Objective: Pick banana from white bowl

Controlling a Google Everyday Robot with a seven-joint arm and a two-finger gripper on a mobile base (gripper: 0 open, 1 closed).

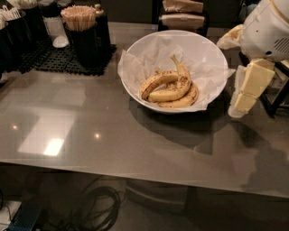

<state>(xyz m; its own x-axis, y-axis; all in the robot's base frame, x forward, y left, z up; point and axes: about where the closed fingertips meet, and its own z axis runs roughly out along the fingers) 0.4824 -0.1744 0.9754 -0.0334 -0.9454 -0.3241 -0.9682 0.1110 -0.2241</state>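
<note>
The white bowl (205, 49), wide and lined with crinkled white paper, stands on the grey table at centre back. Three ripe, brown-speckled bananas (169, 88) lie curled together in its lower middle. My gripper (239, 106), pale cream under the white arm (266, 27), hangs at the right edge of the view. It points down just right of the bowl's rim, well above the table, and holds nothing that I can see.
A black holder of wooden stir sticks (81, 27) and other dark containers stand on a black mat (49, 61) at the back left. Brown paper packs (183, 13) sit behind the bowl. A dark rack (277, 97) stands behind my gripper. The table's front edge (135, 173) runs across below.
</note>
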